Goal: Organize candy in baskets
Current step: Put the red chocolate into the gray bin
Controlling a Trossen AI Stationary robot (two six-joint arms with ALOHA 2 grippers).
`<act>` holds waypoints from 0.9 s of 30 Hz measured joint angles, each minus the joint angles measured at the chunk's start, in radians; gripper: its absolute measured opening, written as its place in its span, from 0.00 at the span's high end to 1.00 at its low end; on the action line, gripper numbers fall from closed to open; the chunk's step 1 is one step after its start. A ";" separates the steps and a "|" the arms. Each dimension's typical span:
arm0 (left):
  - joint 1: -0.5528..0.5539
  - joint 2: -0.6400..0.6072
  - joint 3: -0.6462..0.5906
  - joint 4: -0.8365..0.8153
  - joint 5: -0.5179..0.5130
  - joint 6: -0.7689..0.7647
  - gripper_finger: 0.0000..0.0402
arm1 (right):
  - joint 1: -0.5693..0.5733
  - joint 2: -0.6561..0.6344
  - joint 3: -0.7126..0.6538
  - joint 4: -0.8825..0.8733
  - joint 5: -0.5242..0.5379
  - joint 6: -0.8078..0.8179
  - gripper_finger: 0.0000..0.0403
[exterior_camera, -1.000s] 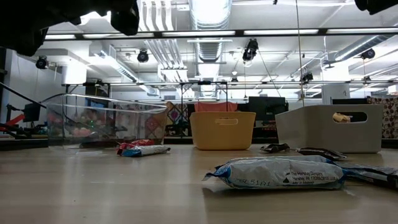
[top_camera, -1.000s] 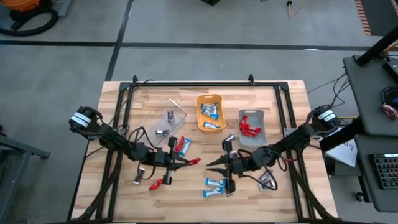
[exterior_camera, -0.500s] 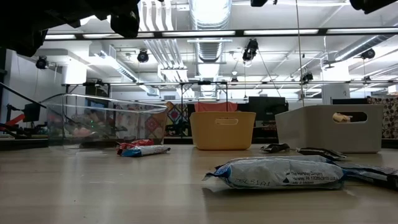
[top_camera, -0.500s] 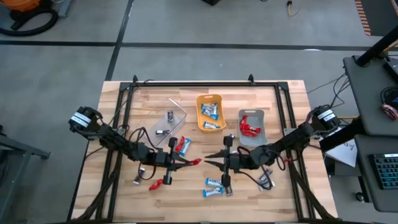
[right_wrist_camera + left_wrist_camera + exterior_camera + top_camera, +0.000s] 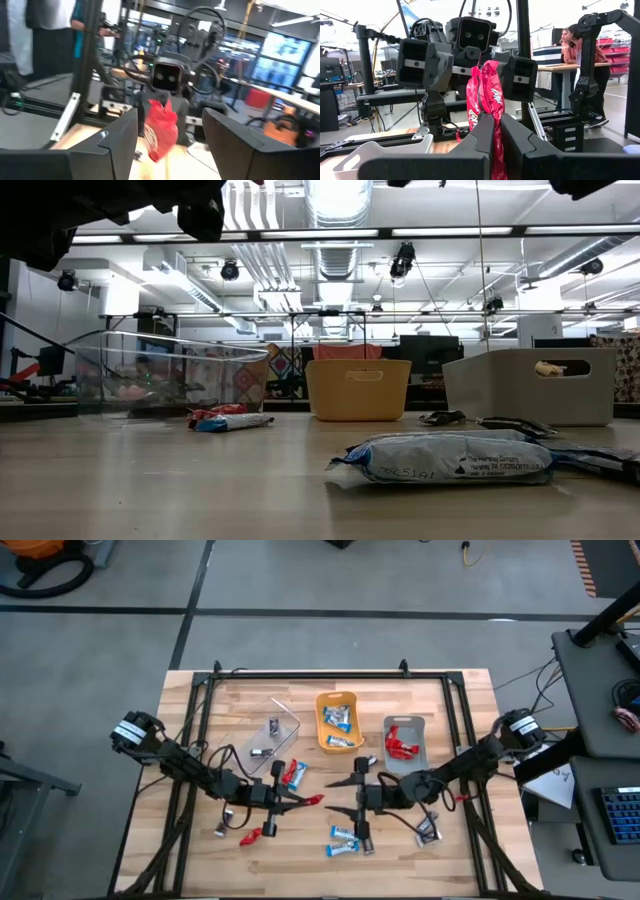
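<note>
My left gripper (image 5: 300, 802) is shut on a red candy (image 5: 314, 799) above the middle of the table. My right gripper (image 5: 340, 798) faces it from the right, open; in the right wrist view the red candy (image 5: 160, 127) shows ahead between its spread fingers, apart from them. The baskets stand at the far side: a clear one (image 5: 270, 736) with silver candy, an orange one (image 5: 338, 720) with blue-and-white candy, and a grey one (image 5: 405, 744) with red candy. Loose candy lies on the table, such as two blue-and-white bars (image 5: 344, 840). My left gripper pinches one end of the red candy (image 5: 492, 112) between its two fingers (image 5: 480, 135). The fingers come roughly level from the table's left. The candy sticks out past the fingertips toward the right arm, lifted clear of the table.
Loose candy (image 5: 430, 830) also lies near the clear basket (image 5: 292, 773), at the near left (image 5: 250, 836) and beside the right arm. A black frame (image 5: 310, 675) runs along the table's far edge and sides. A person (image 5: 570, 40) leans at a desk beyond the table.
My right gripper has crept toward the table's left, nearer the red candy in my left gripper, and has opened its fingers partway. My left gripper has kept still with the candy.
</note>
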 joint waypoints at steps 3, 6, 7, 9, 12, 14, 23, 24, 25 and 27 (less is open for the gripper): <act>0.000 0.000 0.001 -0.001 0.000 0.000 1.00 | -0.022 0.019 0.025 -0.015 -0.025 0.006 0.47; 0.000 0.000 0.005 -0.002 0.000 0.000 1.00 | -0.040 0.034 0.042 -0.024 -0.047 0.005 0.49; 0.000 0.000 0.005 -0.002 -0.001 0.000 1.00 | -0.044 0.035 0.042 -0.026 -0.070 0.005 0.50; 0.000 0.000 0.004 -0.002 -0.001 0.000 1.00 | -0.053 0.046 0.050 -0.023 -0.123 0.006 0.54; 0.000 0.004 0.003 0.000 -0.001 -0.002 1.00 | -0.058 0.050 0.060 -0.036 -0.139 0.016 0.61; 0.000 0.010 0.004 -0.003 -0.001 -0.002 1.00 | -0.062 0.054 0.068 -0.036 -0.156 0.013 0.67; -0.001 0.029 0.007 0.002 0.000 -0.010 0.99 | -0.066 0.055 0.076 -0.072 -0.214 0.002 0.96; -0.001 0.029 0.007 0.002 0.000 -0.010 0.99 | -0.066 0.055 0.076 -0.073 -0.214 0.002 0.96; -0.001 0.029 0.007 0.002 -0.001 -0.010 0.99 | -0.066 0.055 0.076 -0.074 -0.213 0.004 0.96; -0.001 0.029 0.007 0.002 -0.024 -0.029 0.98 | -0.066 0.055 0.076 -0.075 -0.209 0.008 0.96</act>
